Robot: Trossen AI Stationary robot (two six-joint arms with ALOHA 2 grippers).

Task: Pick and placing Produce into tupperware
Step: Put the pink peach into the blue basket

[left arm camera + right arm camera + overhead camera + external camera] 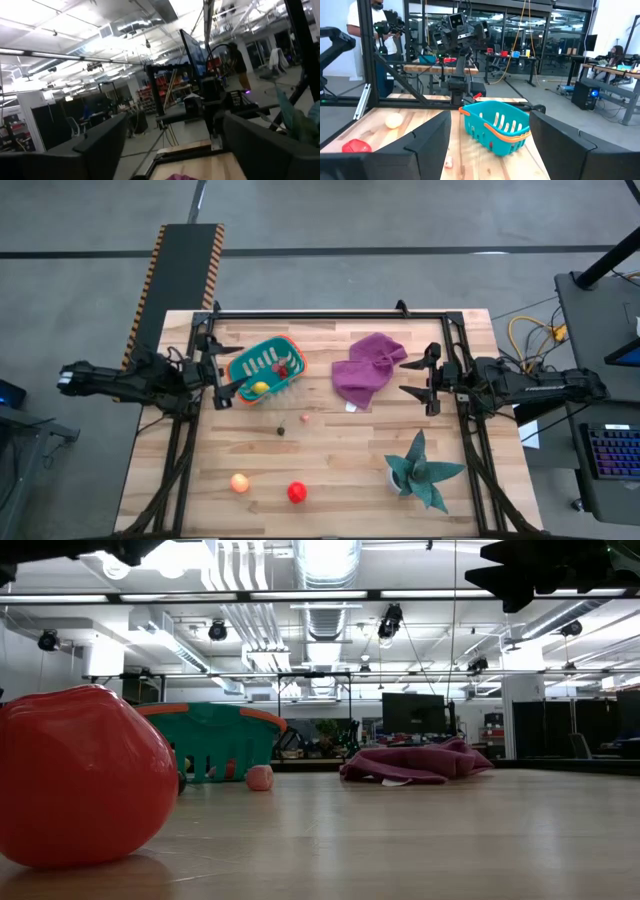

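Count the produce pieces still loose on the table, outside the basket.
4: orange ball and red ball near the front edge; small pink bit and dark bit mid-table below the basket. Others may be hidden.

The middle of the table lay open, with only a tiny pink bit and a dark bit on the bare wood between the basket and the two balls, orange and red, near the front edge. The purple cloth filled the back centre and the spiky plant blocked the front right corner. The left hand hung just beside the basket's rim, and the right hand stood just beside the cloth, fingers spread.
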